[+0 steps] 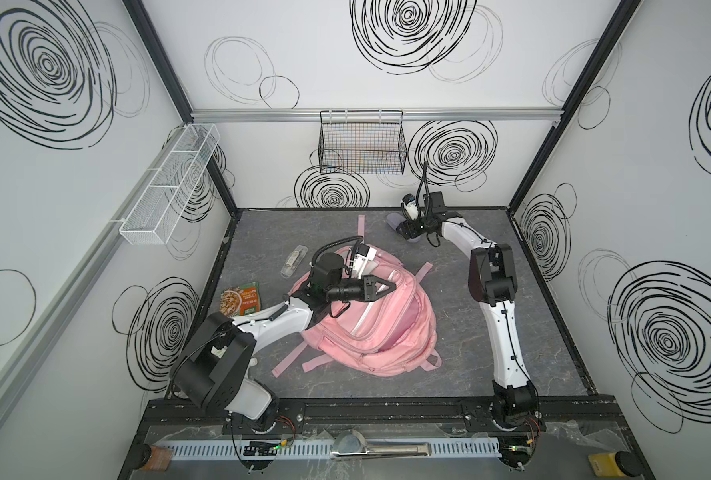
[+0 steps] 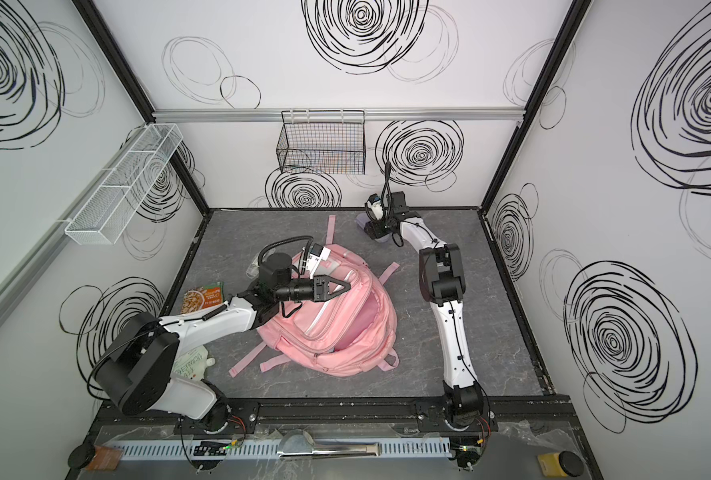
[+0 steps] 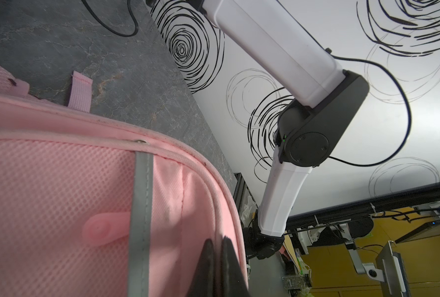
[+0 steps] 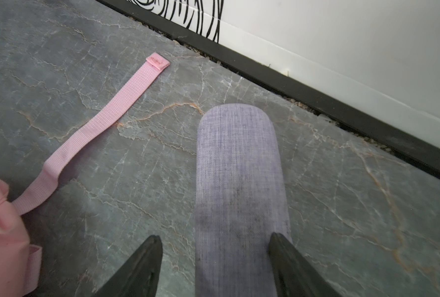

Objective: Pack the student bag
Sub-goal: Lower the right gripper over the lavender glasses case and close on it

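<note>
Closest to the lens, in the right wrist view: right gripper [image 4: 215,236] spread wide, jaws either side of a grey-lilac fabric pouch [image 4: 239,167], not yet closed on it. Both just right of centre on the surface [image 1: 511,332], near the back wall.

Student bag [image 1: 387,332] slumped mid-surface, main zip gaping, straps splayed flat around it. One strap [image 4: 105,120] trailing toward the far side, beside the pouch but apart from it. Left gripper [image 1: 392,286] poised over the bag's far-left rim, closed tight, bag fabric most likely pinched between the fingers [image 3: 207,267].

Judged soft and floppy, and light while nearly empty. No stiff wall to push against; likely to fold, sag and slide on the smooth surface. Best taken by the piped edge of the zip opening and lifted to hold the mouth open for loading. Better to leave the loose straps alone: poor control, mere dragging. Snack packet [image 1: 241,302] and clear case [image 1: 293,260] lying at the left edge, apart from the bag.
</note>
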